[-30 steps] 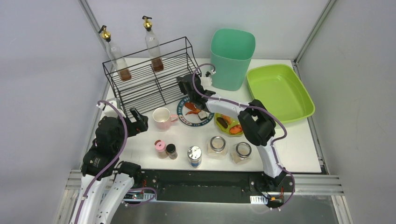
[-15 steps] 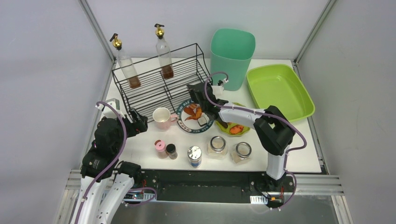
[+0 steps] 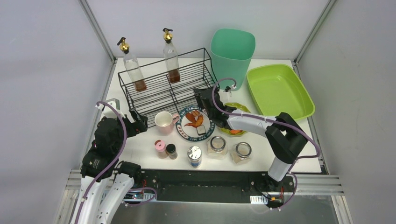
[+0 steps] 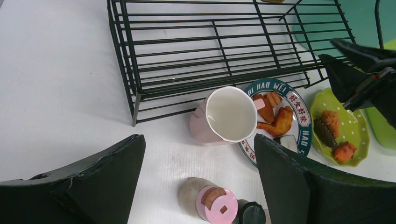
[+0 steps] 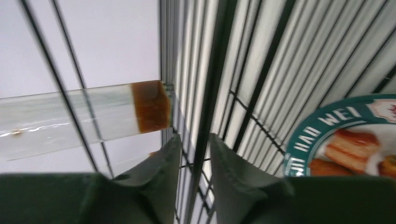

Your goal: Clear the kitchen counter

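- The tabletop (image 3: 306, 140) filled the booth floor, white, flat and matte, and crowded from about nine o'clock round to two.
- It looked rigid and fixed, so I judged nothing there was to be gripped. Its smooth face would let things slide, so a drag could work as well as a lift.
- The right end effector (image 5: 195, 140) sat at the three o'clock end of the black wire rack (image 3: 163, 91), fingers barely parted astride one upright wire, with a sliver of light beside it. It looked loose, not pinching.
- The rack looked stiff and light, best held by a corner wire. The two glass oil bottles (image 3: 132, 70) standing at its twelve o'clock side seemed top-heavy and breakable.
- The left end effector (image 3: 138, 120) hovered spread wide and empty at nine o'clock of the pink mug (image 4: 224, 116). The mug was hard and slippery, and I'd have taken it by the rim.
- The food plate (image 3: 192, 123) touched the mug's three o'clock side.
- Jars and shakers (image 3: 217, 145) lined the six o'clock edge, and the lime tray (image 3: 280, 91) waited at two o'clock.
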Robot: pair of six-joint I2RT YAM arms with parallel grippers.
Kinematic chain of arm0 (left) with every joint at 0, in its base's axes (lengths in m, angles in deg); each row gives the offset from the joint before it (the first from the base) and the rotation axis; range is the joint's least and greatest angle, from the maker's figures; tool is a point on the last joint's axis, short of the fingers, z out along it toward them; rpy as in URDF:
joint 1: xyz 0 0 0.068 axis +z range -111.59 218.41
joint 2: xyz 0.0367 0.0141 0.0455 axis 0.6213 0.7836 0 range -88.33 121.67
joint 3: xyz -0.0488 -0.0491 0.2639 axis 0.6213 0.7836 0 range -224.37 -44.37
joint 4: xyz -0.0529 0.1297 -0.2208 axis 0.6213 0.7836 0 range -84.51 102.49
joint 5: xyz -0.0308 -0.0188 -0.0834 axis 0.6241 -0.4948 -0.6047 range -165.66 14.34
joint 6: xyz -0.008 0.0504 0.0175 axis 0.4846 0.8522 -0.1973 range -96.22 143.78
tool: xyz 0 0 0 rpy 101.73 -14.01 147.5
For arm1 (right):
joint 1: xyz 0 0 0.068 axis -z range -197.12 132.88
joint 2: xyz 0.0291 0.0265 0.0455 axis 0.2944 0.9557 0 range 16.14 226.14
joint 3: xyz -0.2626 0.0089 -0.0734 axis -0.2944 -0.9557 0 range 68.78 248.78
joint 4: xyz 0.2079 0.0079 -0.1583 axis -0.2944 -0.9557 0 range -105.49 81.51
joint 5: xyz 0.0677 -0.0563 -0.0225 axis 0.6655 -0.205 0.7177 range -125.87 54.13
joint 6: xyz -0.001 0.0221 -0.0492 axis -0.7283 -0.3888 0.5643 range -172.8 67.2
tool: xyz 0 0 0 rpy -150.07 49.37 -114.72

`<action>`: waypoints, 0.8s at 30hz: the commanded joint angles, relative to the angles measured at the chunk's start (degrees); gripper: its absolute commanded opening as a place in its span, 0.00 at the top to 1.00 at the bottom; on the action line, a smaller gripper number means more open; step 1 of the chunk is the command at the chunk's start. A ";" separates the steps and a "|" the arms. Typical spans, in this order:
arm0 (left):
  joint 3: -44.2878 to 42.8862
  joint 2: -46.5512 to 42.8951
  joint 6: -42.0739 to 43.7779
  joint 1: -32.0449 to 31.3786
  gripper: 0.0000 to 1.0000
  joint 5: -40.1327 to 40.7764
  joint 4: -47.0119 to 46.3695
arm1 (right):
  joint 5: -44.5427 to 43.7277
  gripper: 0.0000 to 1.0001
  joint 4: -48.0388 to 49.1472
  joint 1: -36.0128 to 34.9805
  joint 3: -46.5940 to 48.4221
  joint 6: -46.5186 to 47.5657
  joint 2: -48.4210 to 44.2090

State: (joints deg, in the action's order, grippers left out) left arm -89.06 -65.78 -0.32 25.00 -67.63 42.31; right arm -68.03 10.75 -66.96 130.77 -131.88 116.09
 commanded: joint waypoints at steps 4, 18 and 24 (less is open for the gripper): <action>-1.09 1.49 0.11 0.48 0.08 -0.57 0.20 | -0.13 0.35 -5.44 -0.87 -1.94 6.88 -5.33; -6.54 5.47 -2.62 0.49 0.01 -22.50 3.02 | 12.06 0.14 -21.61 -0.32 -3.44 30.17 -19.69; -8.42 7.75 -2.35 0.49 0.01 -31.55 5.54 | 19.87 0.12 -35.55 -2.95 -2.08 47.05 -27.94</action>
State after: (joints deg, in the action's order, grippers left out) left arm -94.61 -59.94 -2.37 25.00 -90.27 45.74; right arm -54.74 -13.90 -67.88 126.84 -99.27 93.70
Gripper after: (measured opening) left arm 0.990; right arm 0.873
